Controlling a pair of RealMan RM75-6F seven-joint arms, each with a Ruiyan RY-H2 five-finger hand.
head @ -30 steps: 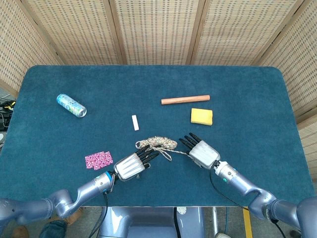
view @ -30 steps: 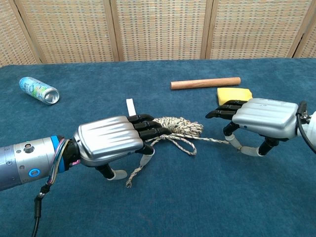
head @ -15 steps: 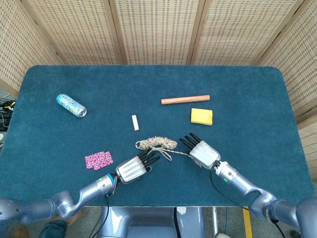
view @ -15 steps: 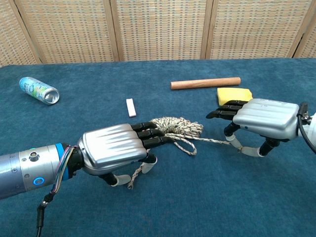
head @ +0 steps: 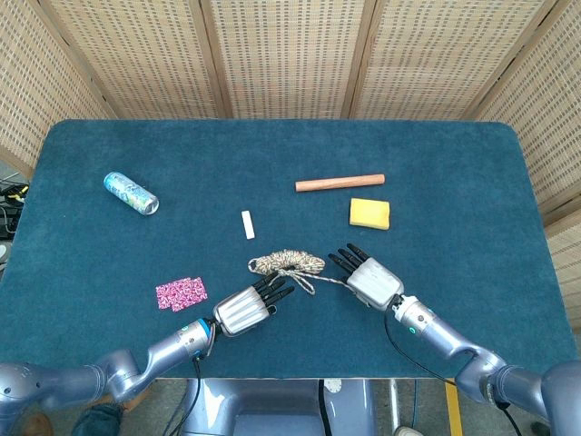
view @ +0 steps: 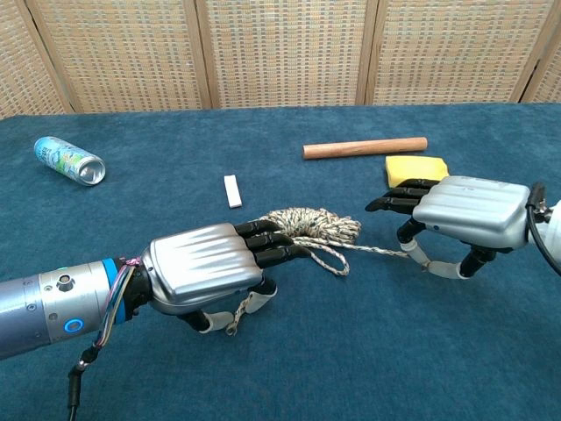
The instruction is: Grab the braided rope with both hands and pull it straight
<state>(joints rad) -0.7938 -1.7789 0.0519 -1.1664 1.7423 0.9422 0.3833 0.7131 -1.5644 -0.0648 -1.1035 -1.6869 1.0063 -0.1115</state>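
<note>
The braided rope [head: 289,262] lies bunched mid-table, a beige speckled bundle [view: 316,224]. One strand runs straight right to my right hand [head: 368,277], where thumb and a finger pinch it under the palm [view: 460,210]; its other fingers point toward the bundle. A loose tail [view: 241,311] runs left and lies under my left hand [view: 210,272]. That hand [head: 247,307] hovers low with its fingers stretched flat toward the bundle and the thumb below, next to the tail. I see no grip on it.
A wooden dowel [head: 339,183] and a yellow sponge [head: 369,213] lie behind the right hand. A small white block [head: 248,223] sits behind the rope, a drink can [head: 131,193] far left, and a pink patterned packet [head: 181,292] beside the left forearm. The table's front edge is close.
My left hand has drawn back toward the front edge and sunk lower. The rope bundle, its tail and the right hand have stayed put.
</note>
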